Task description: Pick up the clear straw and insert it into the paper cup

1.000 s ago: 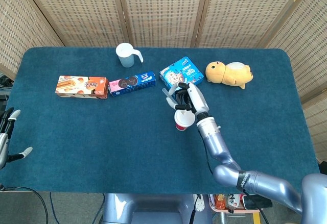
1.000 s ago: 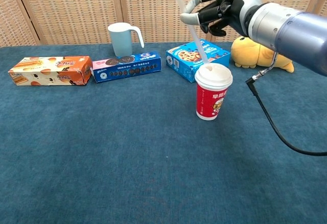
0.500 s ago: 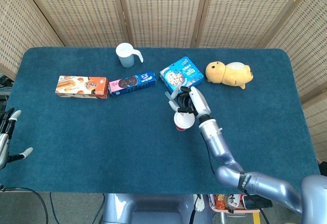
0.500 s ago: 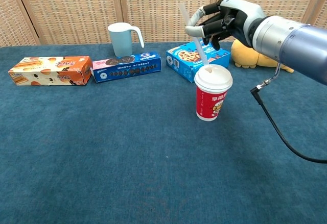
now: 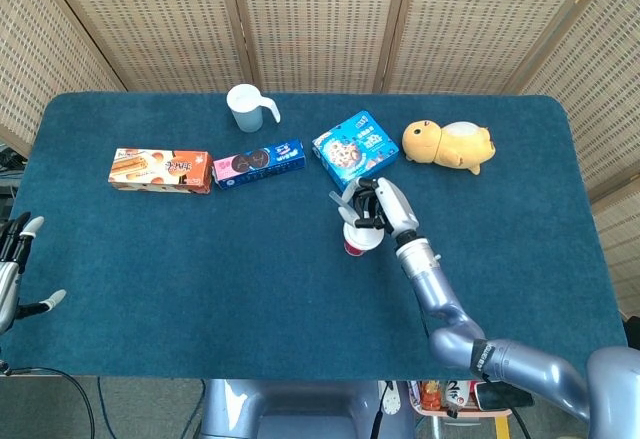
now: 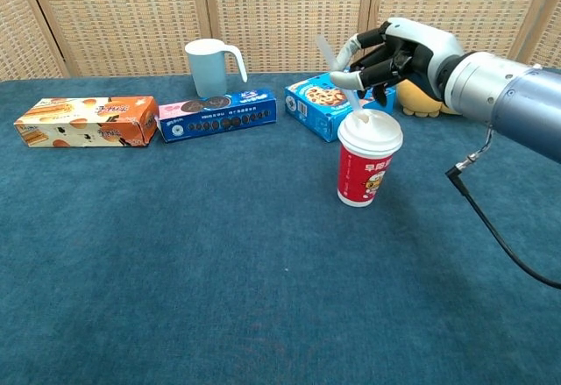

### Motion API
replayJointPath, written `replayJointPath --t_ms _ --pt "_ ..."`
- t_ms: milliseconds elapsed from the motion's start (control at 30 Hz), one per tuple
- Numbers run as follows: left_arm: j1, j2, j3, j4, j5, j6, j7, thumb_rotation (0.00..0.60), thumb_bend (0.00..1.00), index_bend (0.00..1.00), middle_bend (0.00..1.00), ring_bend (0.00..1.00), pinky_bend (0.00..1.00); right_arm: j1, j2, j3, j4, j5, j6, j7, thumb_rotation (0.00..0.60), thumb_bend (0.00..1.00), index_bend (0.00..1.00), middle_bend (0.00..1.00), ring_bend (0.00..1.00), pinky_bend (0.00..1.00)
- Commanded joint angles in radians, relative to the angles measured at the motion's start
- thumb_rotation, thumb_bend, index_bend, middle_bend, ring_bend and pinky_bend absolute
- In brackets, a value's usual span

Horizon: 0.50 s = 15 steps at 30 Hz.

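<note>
My right hand (image 6: pixel 390 56) pinches the clear straw (image 6: pixel 337 67), its tip already through the lid of the paper cup (image 6: pixel 368 158) at frame centre-right; pushing deeper and releasing remain.

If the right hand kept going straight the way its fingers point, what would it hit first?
The right hand points left and slightly down, holding the clear straw over the paper cup. Going on, it would probably meet the blue cookie box first, though depth is unclear.
</note>
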<state>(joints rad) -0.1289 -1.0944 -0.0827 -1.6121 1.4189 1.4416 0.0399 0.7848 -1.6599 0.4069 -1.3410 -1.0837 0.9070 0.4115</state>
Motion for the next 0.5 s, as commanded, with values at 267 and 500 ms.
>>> replayJointPath --t_ms 267,500 --pt "-0.001 0.001 0.0 0.001 -0.002 -0.002 -0.001 0.6 0.09 0.0 0.0 0.0 0.0 -0.003 -0.002 -0.029 0.027 -0.054 -0.018 0.024 0.6 0.56 0.72 0.82 0.65 0.75" --pt "-0.001 0.001 0.0 0.002 -0.002 -0.003 -0.001 0.6 0.09 0.0 0.0 0.0 0.0 -0.003 0.006 -0.034 0.035 -0.081 -0.03 0.057 0.6 0.31 0.69 0.78 0.62 0.75"
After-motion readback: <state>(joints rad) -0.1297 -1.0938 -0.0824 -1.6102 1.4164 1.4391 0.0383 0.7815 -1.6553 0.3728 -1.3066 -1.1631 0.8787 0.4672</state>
